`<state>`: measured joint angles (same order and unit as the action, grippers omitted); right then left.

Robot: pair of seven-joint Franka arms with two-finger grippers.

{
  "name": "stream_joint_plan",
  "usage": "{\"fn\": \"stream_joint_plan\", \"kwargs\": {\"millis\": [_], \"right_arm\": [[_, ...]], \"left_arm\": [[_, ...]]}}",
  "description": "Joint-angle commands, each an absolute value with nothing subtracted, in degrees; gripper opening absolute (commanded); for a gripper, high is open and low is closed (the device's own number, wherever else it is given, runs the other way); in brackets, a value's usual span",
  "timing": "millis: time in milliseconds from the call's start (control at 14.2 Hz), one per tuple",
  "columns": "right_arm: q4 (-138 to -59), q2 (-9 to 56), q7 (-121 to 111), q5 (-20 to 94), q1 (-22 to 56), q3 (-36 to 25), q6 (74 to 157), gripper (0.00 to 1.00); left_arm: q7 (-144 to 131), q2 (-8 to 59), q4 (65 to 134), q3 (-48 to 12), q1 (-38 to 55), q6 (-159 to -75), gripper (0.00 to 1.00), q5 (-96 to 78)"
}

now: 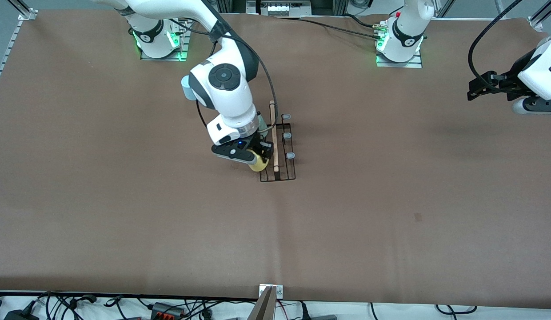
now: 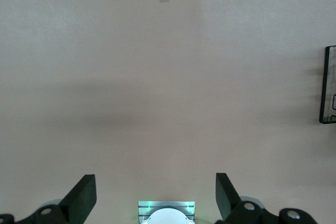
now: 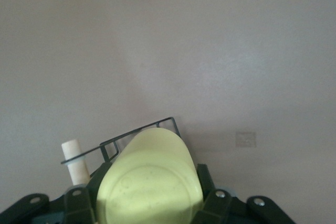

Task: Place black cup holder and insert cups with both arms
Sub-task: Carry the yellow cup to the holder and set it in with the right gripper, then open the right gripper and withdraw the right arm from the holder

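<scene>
The black cup holder stands mid-table, its wooden rod on top and grey-tipped prongs on the side toward the left arm. My right gripper is shut on the yellow cup, held on its side at the holder's near corner toward the right arm's end. In the right wrist view the cup fills the jaws of the right gripper, with the holder's wire and rod end beside it. A mint green cup shows partly under the right wrist. My left gripper waits open and empty, raised at the left arm's end.
A pale blue shape shows beside the right arm's elbow, mostly hidden. A small square patch lies on the brown table cover. The holder's end shows at the edge of the left wrist view. Cables run along the near table edge.
</scene>
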<state>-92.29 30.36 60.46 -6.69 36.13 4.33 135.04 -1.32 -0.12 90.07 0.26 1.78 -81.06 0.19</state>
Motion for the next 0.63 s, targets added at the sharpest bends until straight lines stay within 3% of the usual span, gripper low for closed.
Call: {"fn": "stream_joint_plan", "kwargs": {"millis": [0, 141, 211, 281, 352, 563], "right_arm": [[-91.93, 30.76, 61.96, -8.09, 36.30, 4.75, 134.91, 0.15], [-92.90, 30.85, 61.96, -8.87, 36.39, 4.75, 134.91, 0.17], [-93.60, 30.85, 61.96, -9.22, 36.39, 4.75, 134.91, 0.23], [-93.69, 30.85, 61.96, -9.23, 36.39, 4.75, 134.91, 0.52], [-93.69, 30.85, 61.96, -9.14, 36.21, 4.75, 134.91, 1.00], [-93.25, 28.67, 60.38, -9.05, 34.38, 4.75, 133.17, 1.00]], "left_arm": [[-1.76, 0.27, 88.77, 0.26, 1.93, -79.72, 1.00, 0.70], [-1.76, 0.09, 89.12, 0.26, 1.85, -80.07, 1.00, 0.62], [-1.84, -0.26, 89.38, 0.18, 1.93, -80.24, 1.00, 0.62], [-1.85, -0.61, 89.65, 0.09, 1.93, -80.33, 1.00, 0.70], [-1.76, -0.70, 90.00, 0.09, 1.85, -80.42, 1.00, 0.70], [-1.85, -2.01, 92.27, -0.87, 1.85, -82.69, 1.00, 0.97]]}}
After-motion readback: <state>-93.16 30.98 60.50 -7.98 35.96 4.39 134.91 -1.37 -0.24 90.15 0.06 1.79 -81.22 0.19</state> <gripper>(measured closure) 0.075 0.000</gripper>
